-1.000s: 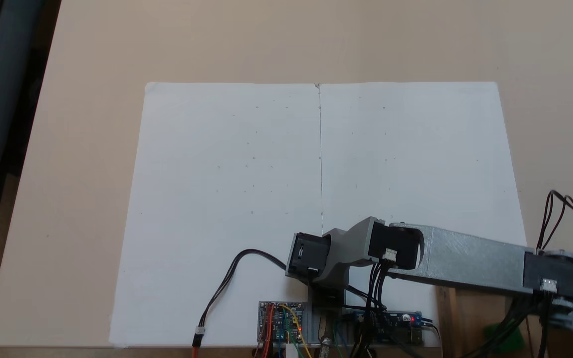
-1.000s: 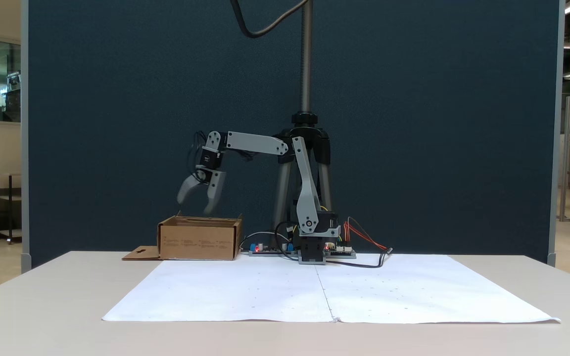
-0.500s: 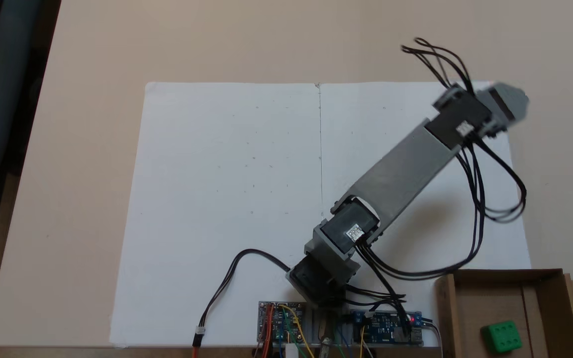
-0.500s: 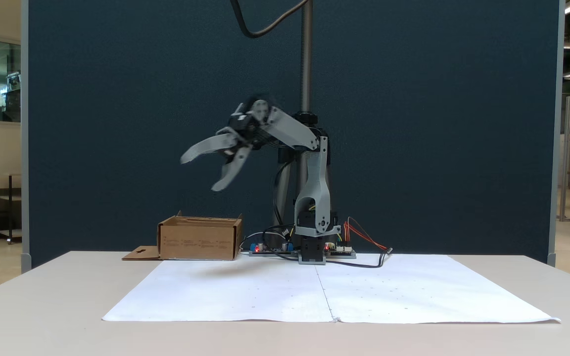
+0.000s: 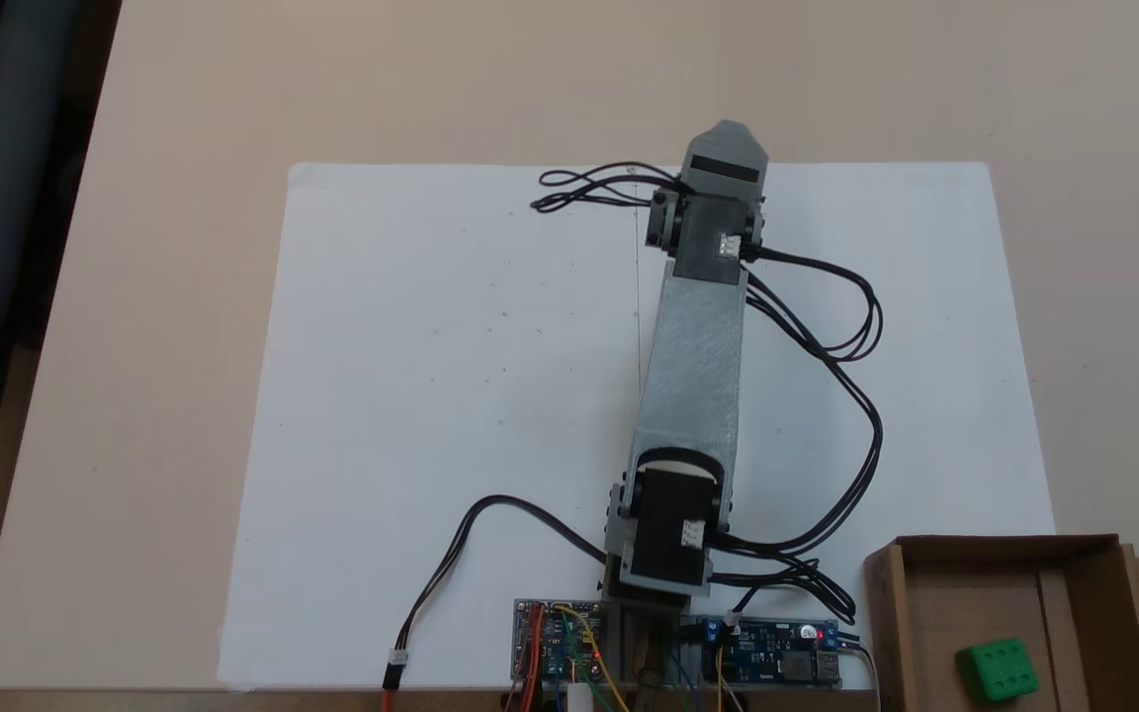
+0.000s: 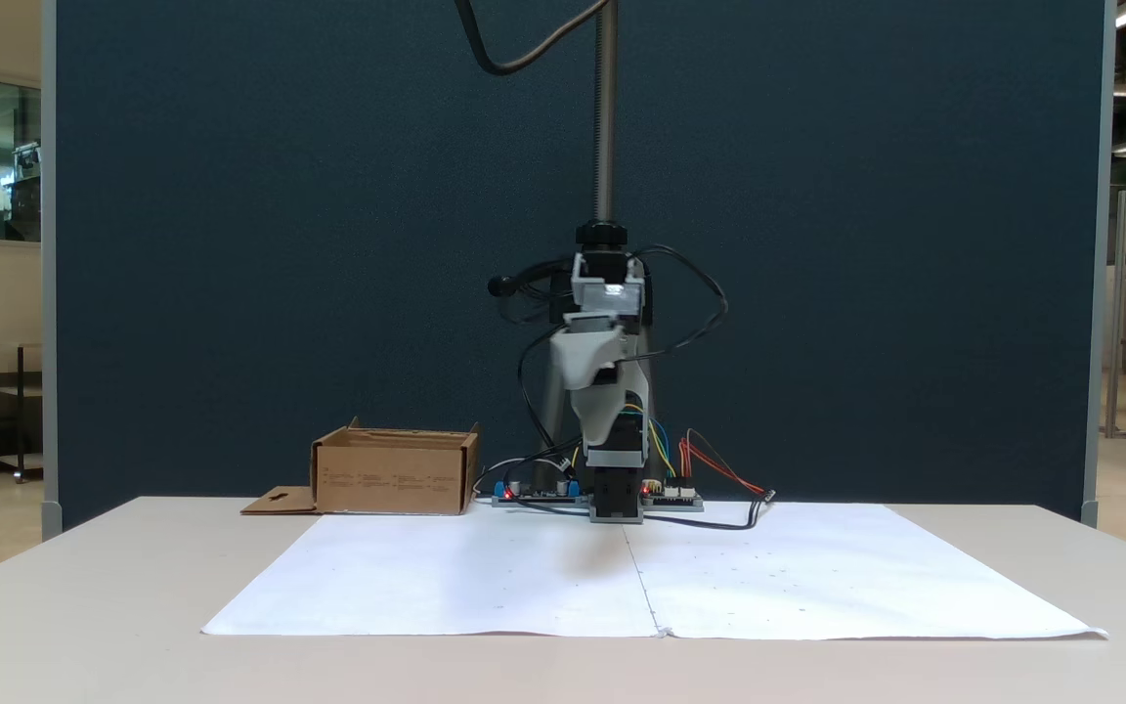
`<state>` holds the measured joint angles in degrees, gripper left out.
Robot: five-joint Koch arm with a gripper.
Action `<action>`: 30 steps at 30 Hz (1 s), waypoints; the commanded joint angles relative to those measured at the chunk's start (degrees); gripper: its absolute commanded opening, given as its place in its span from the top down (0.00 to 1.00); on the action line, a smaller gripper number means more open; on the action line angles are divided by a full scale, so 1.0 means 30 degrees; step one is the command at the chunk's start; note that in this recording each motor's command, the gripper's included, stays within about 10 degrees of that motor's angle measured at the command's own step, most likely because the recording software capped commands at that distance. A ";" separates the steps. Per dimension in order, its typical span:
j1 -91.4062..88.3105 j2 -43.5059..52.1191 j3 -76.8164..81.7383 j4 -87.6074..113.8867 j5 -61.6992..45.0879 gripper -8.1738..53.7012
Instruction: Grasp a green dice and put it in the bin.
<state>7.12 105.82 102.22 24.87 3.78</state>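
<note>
Behind the beige table [image 6: 84, 606] stood a dark blue partition [image 6: 866, 244], and white paper [image 5: 431, 346] covered the middle of the tabletop. Out front, the gripper [image 6: 598, 401] hung high above the paper, pointing toward the camera in a fixed view; its grey jaws lined up one behind the other, so whether they were apart or together could not be told. From above, the gripper [image 5: 725, 138] showed just its grey tip, poking past the far edge of the paper. Nothing green showed at it.

Back from there ran the arm [image 5: 693, 366], stretched straight along the paper's centre seam, black cables [image 5: 856, 396] looping off to its right in that view. The base [image 5: 644, 613] sat at the near edge between two circuit boards [image 5: 560, 638] with small red lights on.

Over in the bottom right corner from above, the bin [image 5: 1084, 564] sat beside the paper, well away from the gripper. Inside it, flat on the floor, lay the dice [image 5: 998, 671], pips up. From the front, the bin [image 6: 395, 474] stood left of the base, its tab flat on the table.
</note>
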 commanded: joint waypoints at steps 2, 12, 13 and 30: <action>-0.1377 0.2461 0.1025 -0.3831 -0.2109 0.16; -0.2402 0.8057 0.9170 -1.0775 -0.2051 0.17; -0.2256 0.8525 1.0049 -1.1302 -0.2080 0.17; -0.2314 1.0078 2.1416 -2.2318 -0.2021 0.17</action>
<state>0.00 129.38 166.55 -34.54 1.58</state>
